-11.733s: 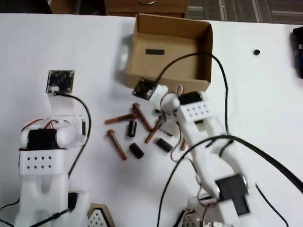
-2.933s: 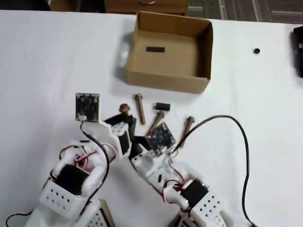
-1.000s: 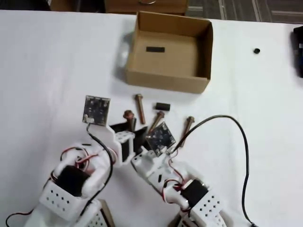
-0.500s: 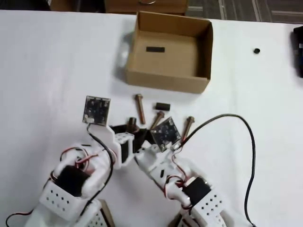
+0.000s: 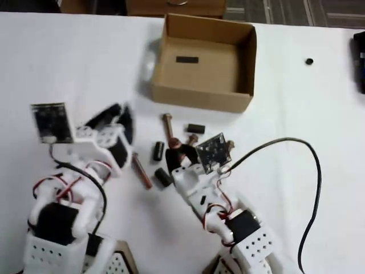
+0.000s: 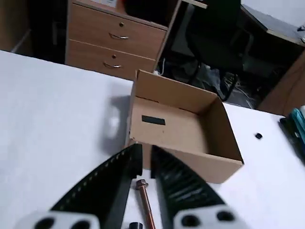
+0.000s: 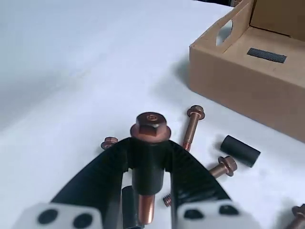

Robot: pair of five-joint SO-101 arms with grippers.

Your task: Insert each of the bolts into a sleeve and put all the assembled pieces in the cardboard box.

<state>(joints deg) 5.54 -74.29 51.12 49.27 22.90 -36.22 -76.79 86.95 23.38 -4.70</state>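
Looking down from above, the cardboard box [image 5: 199,97] sits open at the far side of the white surface [image 5: 74,63]. The left claw [image 5: 121,110] hangs over bare surface off to the left of the parts, with nothing in it. The right claw [image 5: 179,151] is in among the parts, closed round a held bolt [image 5: 174,142]. Loose bolts [image 5: 167,125] and three loose sleeves [image 5: 158,152] lie around it, all on the near side of the box.

From the left wrist, the left claw [image 6: 145,156] has its fingers nearly together, a narrow gap between them and nothing gripped. One of the loose bolts [image 6: 143,202] lies on the surface below it, with the cardboard box [image 6: 190,160] beyond.

From the right wrist, the right claw [image 7: 148,155] grips a held sleeve [image 7: 147,169] upright. The held bolt [image 7: 150,126] runs through it, head on top and tip poking out underneath. One of the loose sleeves [image 7: 240,150] lies between two loose bolts [image 7: 192,126], near the cardboard box [image 7: 228,81].
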